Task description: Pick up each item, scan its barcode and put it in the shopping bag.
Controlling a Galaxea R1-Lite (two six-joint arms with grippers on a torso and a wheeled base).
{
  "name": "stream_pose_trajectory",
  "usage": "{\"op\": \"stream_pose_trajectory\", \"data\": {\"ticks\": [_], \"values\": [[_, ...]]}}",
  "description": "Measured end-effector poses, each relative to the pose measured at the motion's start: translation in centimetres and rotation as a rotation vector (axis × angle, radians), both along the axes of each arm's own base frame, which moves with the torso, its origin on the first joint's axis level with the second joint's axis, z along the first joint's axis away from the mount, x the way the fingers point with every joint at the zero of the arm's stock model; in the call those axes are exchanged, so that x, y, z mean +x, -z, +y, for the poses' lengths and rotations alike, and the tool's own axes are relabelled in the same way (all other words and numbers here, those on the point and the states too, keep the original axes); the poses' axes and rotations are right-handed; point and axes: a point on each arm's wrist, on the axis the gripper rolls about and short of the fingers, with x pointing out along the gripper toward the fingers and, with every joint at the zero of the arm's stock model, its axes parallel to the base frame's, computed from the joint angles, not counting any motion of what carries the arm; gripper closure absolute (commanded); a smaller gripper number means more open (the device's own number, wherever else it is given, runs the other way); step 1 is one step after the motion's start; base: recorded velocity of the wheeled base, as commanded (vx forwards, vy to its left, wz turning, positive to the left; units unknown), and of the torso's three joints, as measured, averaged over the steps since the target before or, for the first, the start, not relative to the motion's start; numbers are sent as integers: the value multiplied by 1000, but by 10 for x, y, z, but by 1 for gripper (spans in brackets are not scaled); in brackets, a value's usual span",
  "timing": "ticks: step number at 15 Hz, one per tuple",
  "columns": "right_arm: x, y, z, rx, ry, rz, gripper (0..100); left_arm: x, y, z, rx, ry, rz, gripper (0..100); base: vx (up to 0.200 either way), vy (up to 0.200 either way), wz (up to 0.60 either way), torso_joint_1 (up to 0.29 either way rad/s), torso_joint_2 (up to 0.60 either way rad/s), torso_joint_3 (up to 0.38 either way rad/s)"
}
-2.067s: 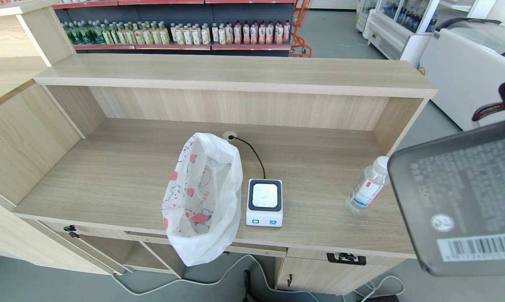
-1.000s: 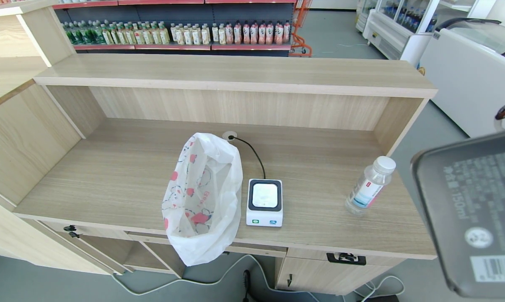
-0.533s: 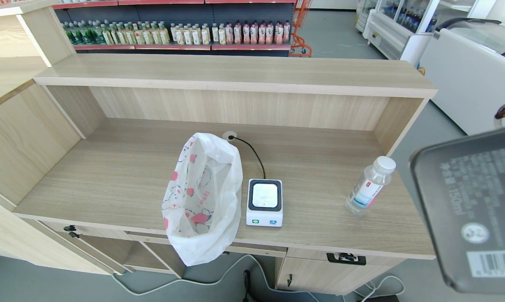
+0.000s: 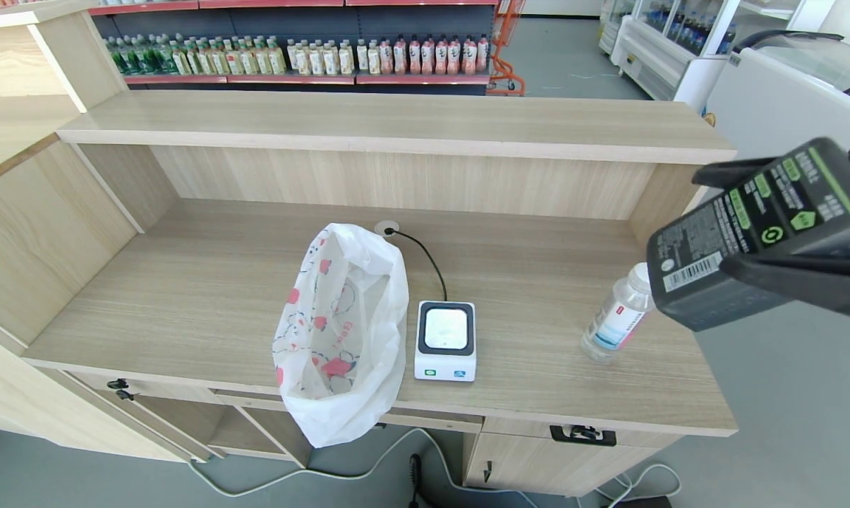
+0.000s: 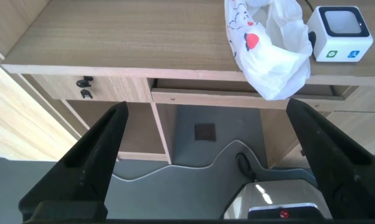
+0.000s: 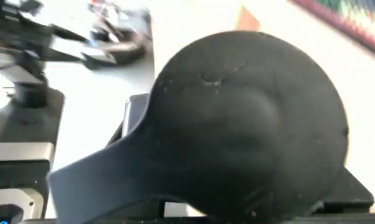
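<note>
My right gripper (image 4: pixel 738 220) is shut on a dark flat container (image 4: pixel 756 226) with green labels and a white barcode, held in the air over the counter's right end. In the right wrist view the container's rounded black end (image 6: pixel 250 137) sits close to the lens. A clear water bottle (image 4: pixel 618 315) stands on the counter just below it. The white scanner (image 4: pixel 446 340) sits mid-counter beside the open white shopping bag (image 4: pixel 340 331) with red prints. My left gripper (image 5: pixel 206 168) hangs open in front of the counter, above its edge, with the bag (image 5: pixel 268 43) and scanner (image 5: pixel 340 31) beyond.
The wooden counter (image 4: pixel 206 296) has a raised back ledge (image 4: pixel 396 127) and side walls. A black cable (image 4: pixel 425 257) runs from the scanner to a hole at the back. White freezers (image 4: pixel 784 106) stand to the right; drink shelves line the far wall.
The dark container has swung away from the head camera, up and to the left, and turned, so its barcode now looks small. Bag, scanner and water bottle have not moved.
</note>
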Motion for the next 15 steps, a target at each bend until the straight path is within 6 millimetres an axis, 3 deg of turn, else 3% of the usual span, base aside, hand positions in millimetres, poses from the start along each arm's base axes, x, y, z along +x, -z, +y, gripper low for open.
{"op": "stream_pose_trajectory", "data": {"ticks": [4, 8, 11, 15], "values": [[-16, 44, -36, -76, 249, 339, 100, 0, 0, 0, 0, 0, 0, 0, 0, 0, 0, 0, 0, 0], [-26, 62, -52, -115, 518, 513, 100, 0, 0, 0, 0, 0, 0, 0, 0, 0, 0, 0, 0, 0], [-23, 73, -51, -97, 671, 597, 100, 0, 0, 0, 0, 0, 0, 0, 0, 0, 0, 0, 0, 0], [-1, 86, -37, 17, 860, 608, 100, 0, 0, 0, 0, 0, -1, 0, 0, 0, 0, 0, 0, 0]]}}
